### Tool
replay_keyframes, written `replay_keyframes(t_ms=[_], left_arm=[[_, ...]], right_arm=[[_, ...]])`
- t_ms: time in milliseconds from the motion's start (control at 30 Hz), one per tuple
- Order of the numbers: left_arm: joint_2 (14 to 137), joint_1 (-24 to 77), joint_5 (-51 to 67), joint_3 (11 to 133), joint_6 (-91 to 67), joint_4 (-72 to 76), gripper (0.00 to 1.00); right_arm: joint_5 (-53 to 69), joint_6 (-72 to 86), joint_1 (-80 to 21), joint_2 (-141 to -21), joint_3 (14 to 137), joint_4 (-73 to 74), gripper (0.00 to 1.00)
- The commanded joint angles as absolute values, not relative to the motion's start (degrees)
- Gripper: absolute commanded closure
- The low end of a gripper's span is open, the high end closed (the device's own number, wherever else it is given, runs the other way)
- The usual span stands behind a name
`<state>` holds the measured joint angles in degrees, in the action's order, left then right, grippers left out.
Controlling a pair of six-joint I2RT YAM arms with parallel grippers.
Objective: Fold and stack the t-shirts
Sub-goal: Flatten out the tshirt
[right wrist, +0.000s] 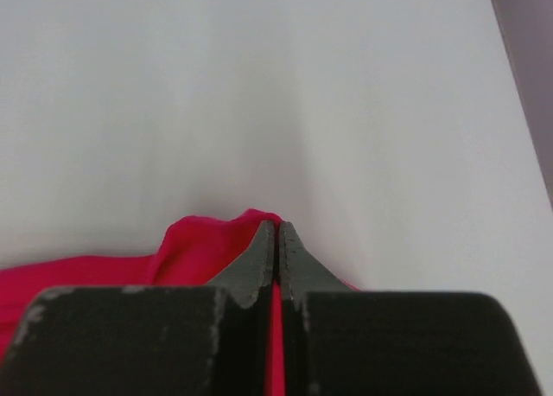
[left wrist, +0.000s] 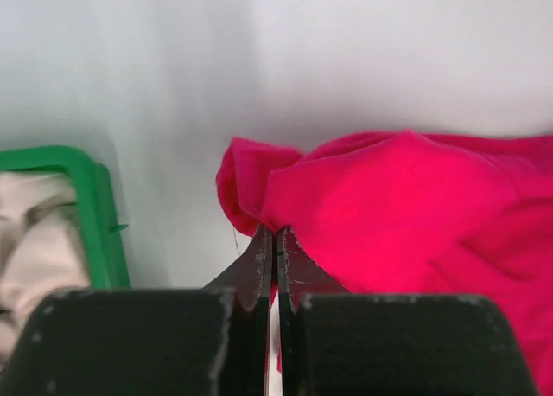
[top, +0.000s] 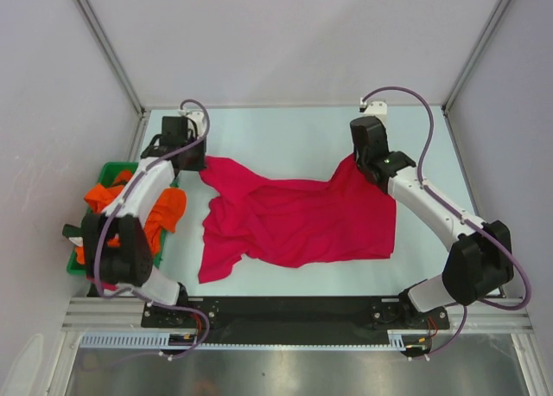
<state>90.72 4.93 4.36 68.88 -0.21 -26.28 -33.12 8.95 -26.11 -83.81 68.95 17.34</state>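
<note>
A crimson-pink t-shirt [top: 294,223] lies rumpled across the middle of the table. My left gripper [top: 197,162] is at its far left corner, shut on a pinch of the cloth [left wrist: 285,197]; red fabric shows between the jaws. My right gripper [top: 361,158] is at the far right corner, shut on another pinch of the same shirt [right wrist: 207,240]. Both corners look lifted a little off the table. Orange t-shirts [top: 160,210] lie heaped in the green tray [top: 111,168] on the left.
The green tray's rim [left wrist: 95,206] stands just left of my left gripper, with pale cloth [left wrist: 34,240] inside it. Frame posts and side walls close in the table at the back and sides. Bare table surface [top: 285,132] lies beyond the shirt.
</note>
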Motion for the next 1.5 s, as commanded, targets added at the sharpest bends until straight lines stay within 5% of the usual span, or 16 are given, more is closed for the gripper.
replay_keyframes(t_ms=[0,500,900,1200,1467], left_arm=[[75.2,4.5,6.5,73.0,2.7,-27.7,1.0],[51.1,4.5,7.9,86.0,9.0,-45.6,1.0],[48.0,4.5,9.9,101.9,6.9,-53.3,1.0],[64.4,4.6,6.1,96.3,8.3,-44.1,1.0],[86.7,4.6,1.0,118.9,8.5,-39.8,1.0]], right_arm=[[-39.0,6.8,-28.3,-76.1,74.3,19.1,1.0],[-55.5,5.2,-41.4,-59.9,82.4,33.2,1.0],[-57.7,-2.9,-44.5,-57.6,91.7,29.6,1.0],[-34.4,5.5,-21.2,-72.0,91.1,24.4,1.0],[-33.8,4.1,-15.5,-92.3,113.1,20.8,1.0]])
